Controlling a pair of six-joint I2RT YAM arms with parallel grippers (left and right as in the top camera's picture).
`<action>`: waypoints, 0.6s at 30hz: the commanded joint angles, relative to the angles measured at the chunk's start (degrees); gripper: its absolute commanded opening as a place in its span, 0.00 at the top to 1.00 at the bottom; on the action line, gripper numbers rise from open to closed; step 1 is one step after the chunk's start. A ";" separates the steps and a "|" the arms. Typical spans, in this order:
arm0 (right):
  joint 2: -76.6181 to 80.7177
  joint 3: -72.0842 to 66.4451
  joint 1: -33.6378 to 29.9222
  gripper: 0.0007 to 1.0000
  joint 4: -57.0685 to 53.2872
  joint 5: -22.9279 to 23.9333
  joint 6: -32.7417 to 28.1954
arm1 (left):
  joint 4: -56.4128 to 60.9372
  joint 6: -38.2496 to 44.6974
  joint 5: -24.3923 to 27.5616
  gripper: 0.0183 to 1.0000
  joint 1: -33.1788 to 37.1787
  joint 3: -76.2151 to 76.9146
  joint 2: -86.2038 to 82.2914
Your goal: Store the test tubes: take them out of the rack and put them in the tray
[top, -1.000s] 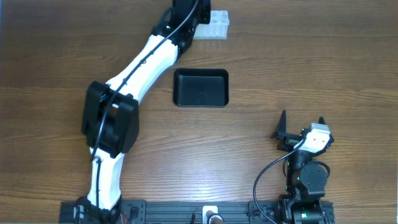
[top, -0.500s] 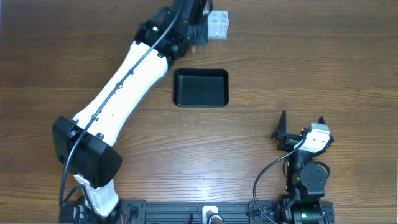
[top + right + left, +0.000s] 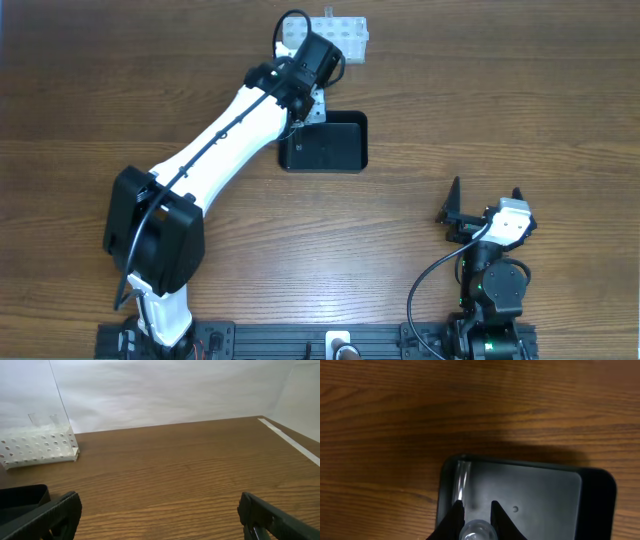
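Fingers of the left gripper (image 3: 476,510) close narrowly on a clear test tube (image 3: 476,533), its rim showing between them, over the black tray (image 3: 545,490).
From above, that gripper is at the tray's left edge, in the upper centre of the frame. A second tube (image 3: 462,480) lies flat inside the tray, against its wall. The white rack (image 3: 345,38) stands near the tray at the top of the frame, apart from it, with two tubes (image 3: 54,419) standing in it. On the wooden table (image 3: 520,90), the right gripper (image 3: 487,192) hangs at lower right, well apart, fingers spread wide and holding nothing.
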 commanded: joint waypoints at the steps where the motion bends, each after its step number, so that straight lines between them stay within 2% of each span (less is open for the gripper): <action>1: -0.31 -0.35 0.31 0.01 -0.07 0.15 -0.09 | 1.73 -0.94 -1.29 0.92 -0.28 -0.24 1.99; 18: -0.31 -0.35 0.31 0.01 -0.07 0.15 -0.09 | 3.43 -0.81 -1.25 0.89 -0.66 -0.24 8.68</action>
